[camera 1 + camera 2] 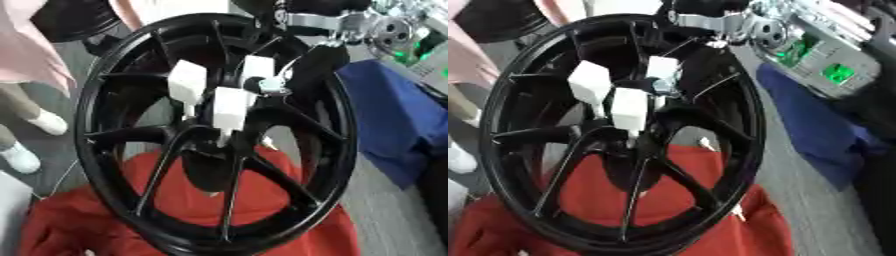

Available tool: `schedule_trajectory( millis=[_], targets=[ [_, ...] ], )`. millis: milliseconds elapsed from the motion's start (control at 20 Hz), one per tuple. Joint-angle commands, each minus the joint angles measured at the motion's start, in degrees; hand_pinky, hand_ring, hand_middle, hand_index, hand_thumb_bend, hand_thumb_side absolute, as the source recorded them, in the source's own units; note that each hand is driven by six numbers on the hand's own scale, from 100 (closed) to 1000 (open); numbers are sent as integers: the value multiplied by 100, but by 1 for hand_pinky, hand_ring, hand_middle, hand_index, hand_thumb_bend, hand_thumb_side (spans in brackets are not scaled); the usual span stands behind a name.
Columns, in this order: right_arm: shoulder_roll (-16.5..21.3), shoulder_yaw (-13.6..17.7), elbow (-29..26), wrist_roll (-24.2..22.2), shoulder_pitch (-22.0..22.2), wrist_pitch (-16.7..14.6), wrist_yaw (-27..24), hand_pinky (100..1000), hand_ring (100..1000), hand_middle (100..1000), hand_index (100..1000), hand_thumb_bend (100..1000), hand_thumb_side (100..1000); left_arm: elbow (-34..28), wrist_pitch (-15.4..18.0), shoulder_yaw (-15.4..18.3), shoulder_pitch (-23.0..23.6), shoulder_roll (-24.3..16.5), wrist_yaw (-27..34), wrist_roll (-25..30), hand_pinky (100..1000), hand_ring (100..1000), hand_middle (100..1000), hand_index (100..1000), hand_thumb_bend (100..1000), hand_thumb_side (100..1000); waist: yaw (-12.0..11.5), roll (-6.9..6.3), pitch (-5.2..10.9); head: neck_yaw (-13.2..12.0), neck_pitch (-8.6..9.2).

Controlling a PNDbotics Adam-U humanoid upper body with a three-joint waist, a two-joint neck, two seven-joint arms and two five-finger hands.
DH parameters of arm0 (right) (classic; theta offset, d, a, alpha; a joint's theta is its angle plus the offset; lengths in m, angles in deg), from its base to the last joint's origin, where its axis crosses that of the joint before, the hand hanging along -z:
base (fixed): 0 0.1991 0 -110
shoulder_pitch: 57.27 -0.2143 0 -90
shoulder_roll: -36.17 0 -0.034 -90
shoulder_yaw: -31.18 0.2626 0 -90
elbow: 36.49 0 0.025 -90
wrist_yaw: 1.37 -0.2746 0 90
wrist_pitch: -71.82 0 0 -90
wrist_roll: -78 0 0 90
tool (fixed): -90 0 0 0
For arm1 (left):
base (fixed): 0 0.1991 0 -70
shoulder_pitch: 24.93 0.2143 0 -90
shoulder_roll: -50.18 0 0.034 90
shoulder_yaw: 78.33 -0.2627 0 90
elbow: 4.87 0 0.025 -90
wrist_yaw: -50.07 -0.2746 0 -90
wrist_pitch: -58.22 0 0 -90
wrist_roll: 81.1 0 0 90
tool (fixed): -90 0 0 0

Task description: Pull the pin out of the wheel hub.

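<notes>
A black spoked wheel [114,90] stands tilted on a red cloth. Three white block-shaped pins stick out of its hub: one at the left [186,82], one in the middle [231,111] and one at the upper right [258,67]. My right arm comes down from the upper right, with a silver joint [317,22]. Its black hand [308,67] lies over the rim right beside the upper-right pin. A small silver and blue part [273,85] touches that pin's lower end. The hand is dark against the dark wheel, so its grip is hidden. My left hand does not show.
The red cloth [175,200] lies bunched under the wheel. A blue cloth [394,130] covers the surface to the right. A grey unit with green lights [824,65] sits at the upper right. A person's legs and white shoes [44,122] stand at the left.
</notes>
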State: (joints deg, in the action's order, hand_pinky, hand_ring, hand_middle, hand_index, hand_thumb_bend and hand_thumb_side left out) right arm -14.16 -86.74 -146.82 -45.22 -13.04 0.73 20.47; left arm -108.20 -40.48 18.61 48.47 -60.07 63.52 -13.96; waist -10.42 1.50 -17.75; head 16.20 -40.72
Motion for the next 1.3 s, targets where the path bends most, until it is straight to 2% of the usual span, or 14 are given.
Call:
schedule_trajectory(
  millis=[50,200,400,550,800,1000,1150,1300],
  targets=[
    [72,46,88,22,-43,-24,66,885,885,772,822,394,576,-41,12,89,-29,-121,6,24,748,765,712,741,589,786,-19,-34,67,-15,59],
    [60,27,178,13,-27,-53,95,885,884,771,821,398,540,-42,14,91,-19,-111,5,26,749,766,712,741,585,784,-28,-42,53,-11,80],
    [49,-9,266,-19,-7,-104,105,883,880,763,814,393,540,-39,13,91,-16,-93,11,30,749,766,711,741,586,788,-36,-46,34,-3,90],
    [4,-11,309,78,-27,-54,20,882,869,708,766,351,521,-41,13,85,-30,-87,12,39,750,766,711,741,584,789,-45,-54,26,-1,90],
    [-54,20,246,457,-50,197,-363,882,826,588,631,244,450,-46,19,88,-38,-84,8,43,751,767,710,741,582,789,-66,-63,22,-3,77],
    [-83,53,161,835,-41,433,-756,883,792,534,573,115,408,-39,16,91,-29,-75,7,43,752,768,710,741,578,790,-79,-60,22,-16,69],
    [-94,105,113,1089,-16,553,-1049,883,774,492,530,100,402,-32,13,101,-24,-70,9,36,753,768,711,741,576,791,-83,-56,27,-23,61],
    [-75,353,134,1258,53,518,-1371,885,756,455,490,100,385,-28,18,121,-17,-82,15,20,754,768,711,742,574,790,-77,-54,37,-45,67]
  ],
)
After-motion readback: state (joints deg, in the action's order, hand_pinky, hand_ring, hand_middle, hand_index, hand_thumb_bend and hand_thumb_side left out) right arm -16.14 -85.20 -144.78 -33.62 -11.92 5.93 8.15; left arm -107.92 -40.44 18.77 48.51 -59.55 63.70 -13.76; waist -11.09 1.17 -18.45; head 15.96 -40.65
